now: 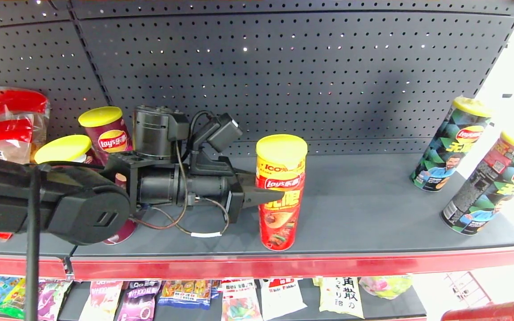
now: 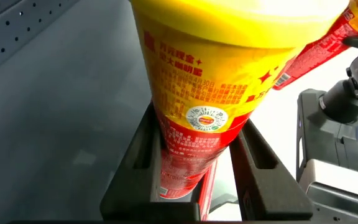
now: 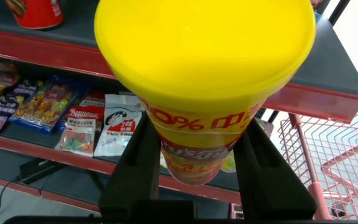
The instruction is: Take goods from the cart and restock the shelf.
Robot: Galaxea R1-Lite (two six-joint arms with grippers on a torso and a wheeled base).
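Two cans in play right now, one per arm. Your left gripper (image 1: pixel 275 196) is clamped on the red can (image 1: pixel 279 225), fingers either side of the tube about mid-height. The can is upright on the shelf (image 1: pixel 364 209), close to the red front lip. I can't tell for sure if the base is fully down. Your right gripper (image 3: pixel 197 168) is closed around the second can (image 3: pixel 204 56) just under its yellow lid. It's holding that one out in front of the shelf edge, with the pink cart (image 3: pixel 328 162) off to the side.

My read on handling: these look like light cardboard tubes with a glossy wrap. They'd be stiff enough to grip, but they'll dent if you squeeze hard and can slide if you go too soft. They're tall and narrow, so a nudge near the top could tip one over. That matters for the red can, since it's so near the lip.

Take hold on the body around the middle like your left arm has it, never on the lid, which would probably pop off. There's open deck between the red can and the green cans (image 1: pixel 453 142), so the second can should fit there.
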